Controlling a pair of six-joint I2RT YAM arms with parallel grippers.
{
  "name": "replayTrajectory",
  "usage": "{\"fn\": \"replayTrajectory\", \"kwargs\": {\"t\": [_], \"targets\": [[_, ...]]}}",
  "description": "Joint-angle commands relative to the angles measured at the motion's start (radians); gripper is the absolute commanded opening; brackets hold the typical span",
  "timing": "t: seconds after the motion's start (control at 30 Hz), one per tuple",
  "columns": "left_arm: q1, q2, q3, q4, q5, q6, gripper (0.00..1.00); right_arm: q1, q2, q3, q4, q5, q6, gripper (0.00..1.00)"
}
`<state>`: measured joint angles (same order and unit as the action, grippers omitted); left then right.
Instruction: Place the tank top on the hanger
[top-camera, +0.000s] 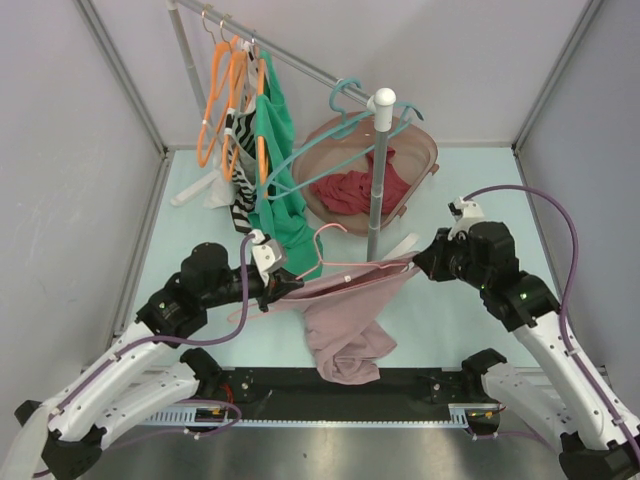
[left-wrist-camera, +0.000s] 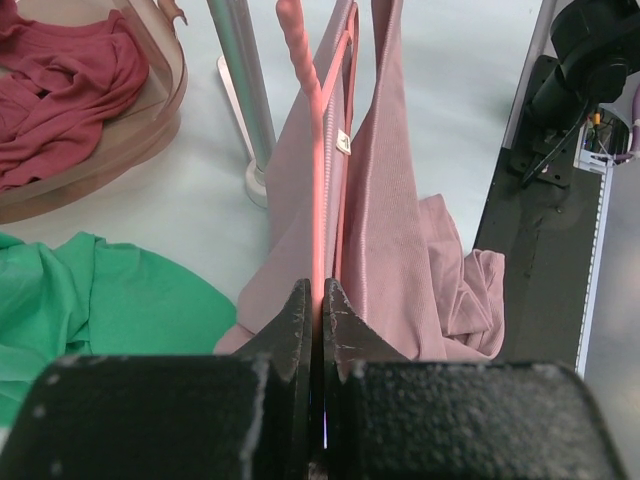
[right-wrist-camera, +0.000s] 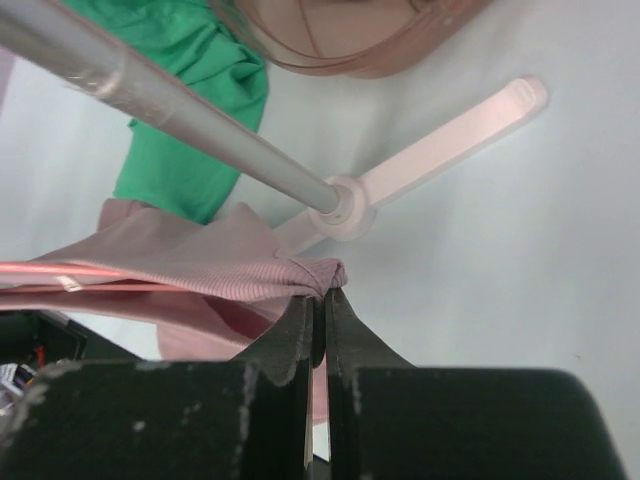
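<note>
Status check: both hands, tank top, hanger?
Left hand shut on hanger; right hand shut on tank top edge. Top strung between them along hanger, lower half sagging. Rack pole just behind.

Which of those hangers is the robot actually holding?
The thin light-pink hanger, pinched by the left gripper under the tank top; the orange hangers and the teal hanger hang on the rail instead.
</note>
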<state>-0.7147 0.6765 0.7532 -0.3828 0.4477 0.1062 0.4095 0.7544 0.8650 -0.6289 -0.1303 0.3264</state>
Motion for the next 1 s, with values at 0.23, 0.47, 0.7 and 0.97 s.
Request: {"fn": "replayTrajectory", "kwargs": {"t": [0.23,0.47,0.7,0.97], "targets": [[0.008,0.014,0.005,0.030,0.003,0.006,0.00,0.374,0.104,0.129,0.126,0.161,0.076,0.00],[0.009,0.006,0.005,0.030,-0.009,0.004,0.00,0.466,0.158,0.150,0.129,0.227,0.077,0.00],[0.009,0.000,0.006,0.024,-0.044,-0.008,0.00,0.465,0.106,0.147,0.094,0.239,0.068,0.41],[0.009,-0.005,0.041,0.001,-0.063,-0.034,0.00,0.460,0.092,0.175,0.054,0.251,0.040,0.95]]}}
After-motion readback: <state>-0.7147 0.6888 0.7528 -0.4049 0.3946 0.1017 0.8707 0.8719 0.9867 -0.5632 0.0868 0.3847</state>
